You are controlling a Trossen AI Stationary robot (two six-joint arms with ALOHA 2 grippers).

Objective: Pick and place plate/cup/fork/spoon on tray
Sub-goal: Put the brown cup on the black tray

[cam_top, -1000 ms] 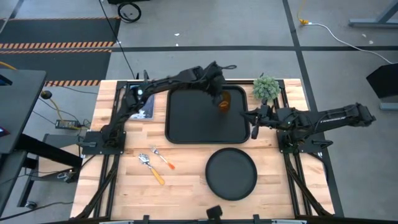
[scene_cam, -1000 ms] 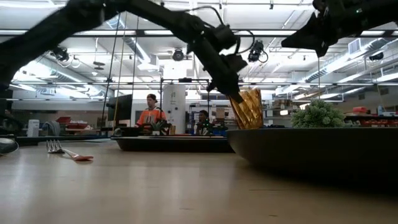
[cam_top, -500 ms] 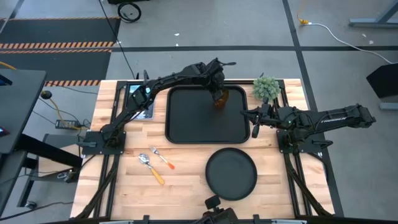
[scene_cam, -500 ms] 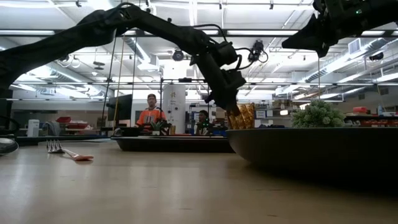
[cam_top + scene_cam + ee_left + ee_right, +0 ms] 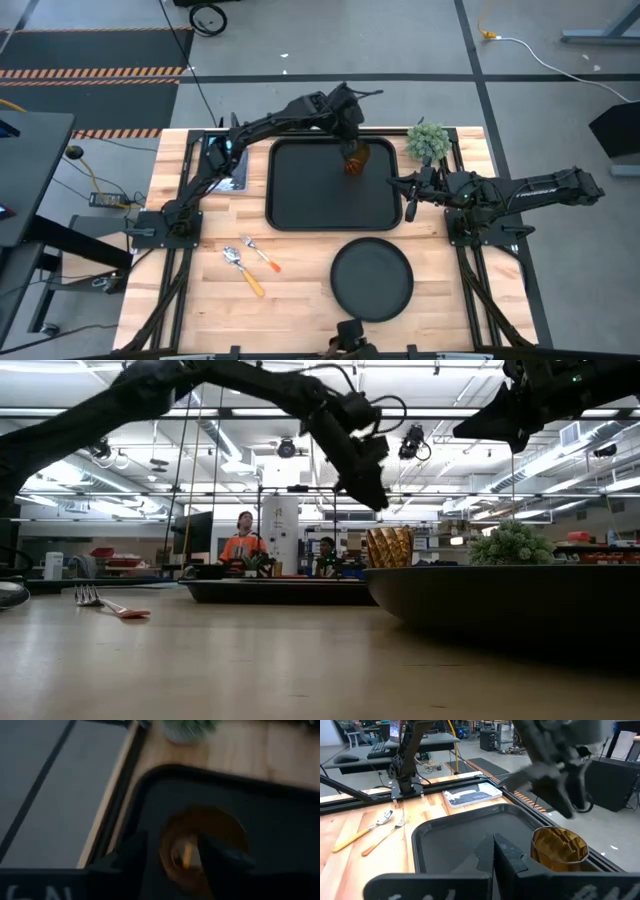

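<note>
High view shows the small amber-brown textured glass cup (image 5: 355, 159) standing upright inside the large black rectangular tray (image 5: 300, 200), in the tray's far right corner, near the small green plant (image 5: 428, 141) that sits off the tray on the wooden table (image 5: 300, 300). The left gripper (image 5: 345, 112) hangs above the cup; in the low view it (image 5: 366, 478) is clearly above the glass (image 5: 389, 547) with a gap between them, and the left wrist view looks down on the cup (image 5: 204, 846) with its two dark fingers (image 5: 134, 851) spread either side of it, not touching. So the left claw is wide and empty, and the cup counts as placed.

Three items are left. The round matte black plate (image 5: 372, 279) lies on the bare table just in front of the tray. The orange-handled fork with silver tines (image 5: 260, 253) and the orange-handled spoon with an oval bowl (image 5: 243, 270) lie side by side on the table, left of the plate, well apart from the tray.

The right gripper (image 5: 408, 198) waits at the tray's right edge; its own wrist view shows its fingers pressed together with nothing between them.

By my reckoning the job is about a quarter done.
</note>
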